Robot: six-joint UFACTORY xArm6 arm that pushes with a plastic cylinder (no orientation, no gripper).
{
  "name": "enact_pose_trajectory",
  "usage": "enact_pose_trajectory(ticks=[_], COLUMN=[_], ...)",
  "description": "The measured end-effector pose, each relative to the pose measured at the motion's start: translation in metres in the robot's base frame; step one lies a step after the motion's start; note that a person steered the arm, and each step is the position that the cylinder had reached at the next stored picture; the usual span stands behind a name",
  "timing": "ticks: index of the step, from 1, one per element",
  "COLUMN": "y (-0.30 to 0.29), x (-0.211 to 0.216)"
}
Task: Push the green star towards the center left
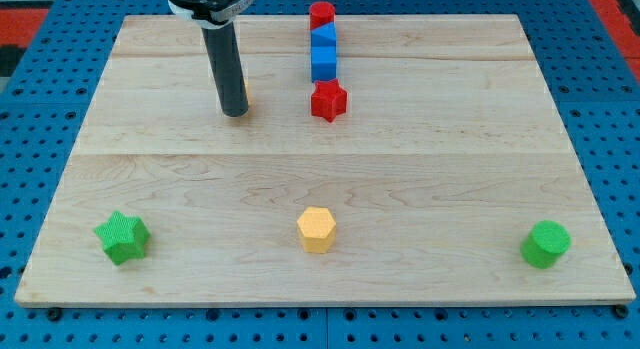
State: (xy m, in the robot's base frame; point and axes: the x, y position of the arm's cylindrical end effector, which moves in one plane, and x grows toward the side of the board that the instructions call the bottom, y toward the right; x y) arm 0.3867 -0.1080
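Observation:
The green star (122, 237) lies near the board's bottom left corner. My tip (235, 112) rests on the board in the upper left-middle area, far above and to the right of the green star and not touching it. A sliver of a yellow or orange block (245, 91) peeks out just behind the rod's right side; its shape is hidden.
A yellow hexagon (317, 229) sits at bottom centre and a green cylinder (545, 244) at bottom right. At top centre a column runs down: red block (321, 14), blue block (323, 38), blue cube (323, 62), red star (328, 100). The wooden board (450, 179) lies on blue pegboard.

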Motion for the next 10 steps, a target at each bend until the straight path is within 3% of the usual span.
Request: enact_pose_trajectory(ticks=[1,3,4,5,6,7,9,10], y=[0.002,-0.012,-0.057,-0.115,-0.114,-0.106,-0.073,-0.033], x=[0.08,0.2,0.22,0.204,0.178,0.171,0.199,0.185])
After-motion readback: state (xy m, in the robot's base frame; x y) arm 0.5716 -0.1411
